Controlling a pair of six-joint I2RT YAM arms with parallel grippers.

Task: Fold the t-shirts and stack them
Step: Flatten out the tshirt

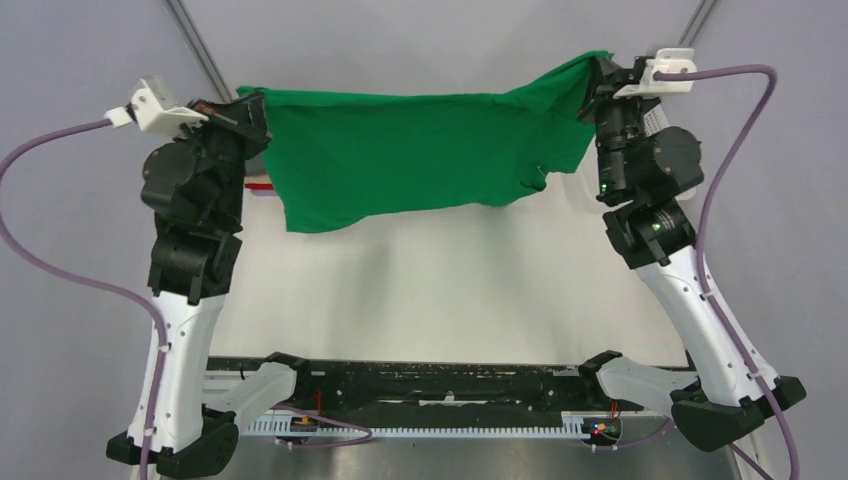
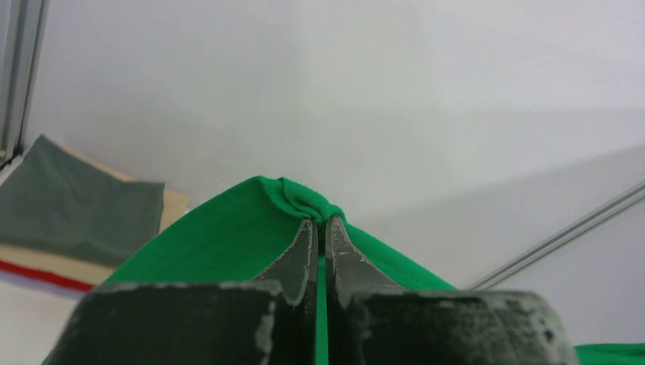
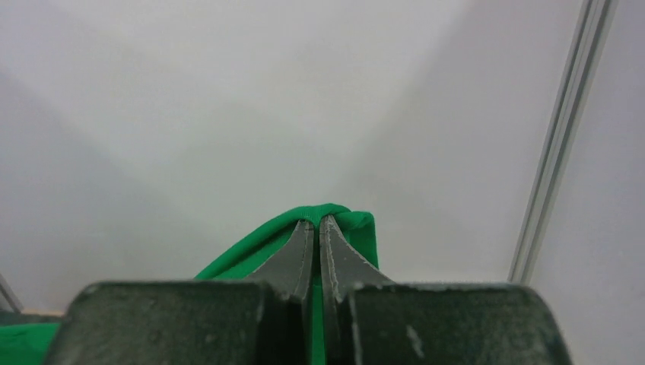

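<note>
**Left gripper** (image 2: 321, 222). My jaws were pressed together with only a hairline slit between the fingers. They pinched a bunched fold of the green t-shirt (image 1: 400, 150) at the very tips. A small roll of cloth stood just beyond the fingertips, and the fabric fell away on both sides of the fingers.

**Right gripper** (image 3: 316, 220). My jaws were likewise closed on a fold of the same shirt. Its edge curled over the tips and dropped mostly to the left of the fingers.

**Overhead view.** Both arms were raised over the far part of the table (image 1: 450, 300). My left gripper held the shirt's upper left corner and my right gripper held its upper right corner. The shirt hung stretched between them as one wide sheet, with the upper edge sagging slightly in the middle. The lower edge hung free and reached nearer on the left than on the right. Whether it touched the table could not be told.

**Surroundings.** In the left wrist view a pile of folded shirts lay to the left, apart from the gripper. The grey shirt (image 2: 76, 201) was on top, the tan shirt (image 2: 173, 207) beneath it, and the red shirt (image 2: 38, 275) showed as a thin edge under the tan one. A metal frame post (image 3: 559, 144) stood to the right in the right wrist view.
</note>
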